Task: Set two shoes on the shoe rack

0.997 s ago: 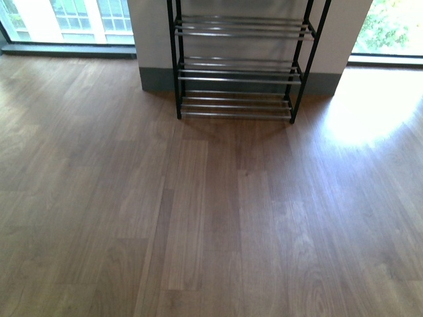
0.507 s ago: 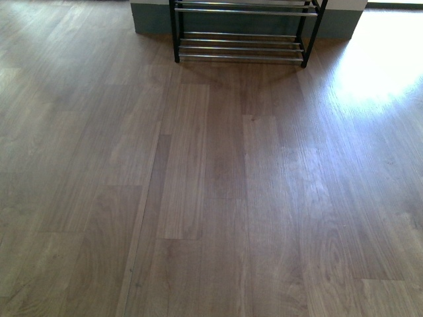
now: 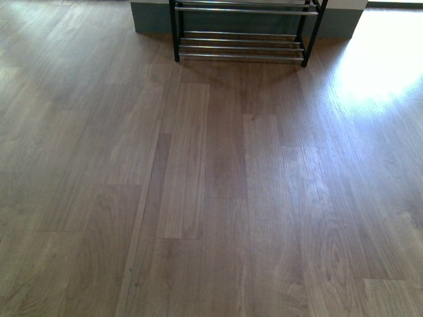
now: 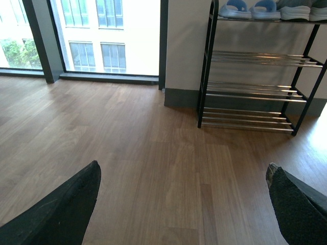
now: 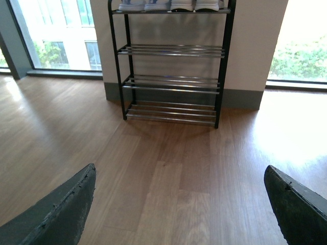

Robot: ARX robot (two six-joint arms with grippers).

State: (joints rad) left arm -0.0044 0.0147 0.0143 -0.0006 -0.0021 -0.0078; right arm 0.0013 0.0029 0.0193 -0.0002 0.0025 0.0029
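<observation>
Both pairs, slide sandals (image 4: 249, 8) and sneakers (image 4: 303, 8), sit on the shoe rack (image 4: 255, 92) top shelf; left tool (image 4: 181, 201) and right tool (image 5: 179, 201) hang released and empty, placement apparently complete, retreat next.

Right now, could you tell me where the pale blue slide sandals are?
The pale blue slide sandals sit on the top shelf of the shoe rack against the wall, seen in the left wrist view, beside the grey sneakers on that shelf.

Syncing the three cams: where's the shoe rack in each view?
Front: shoe rack at top centre, only the lowest shelves in frame.
Left wrist: upper right, sandals on its top shelf.
Right wrist: top centre, shoes on top.
Shared landmark: grey baseboard behind the rack.
</observation>
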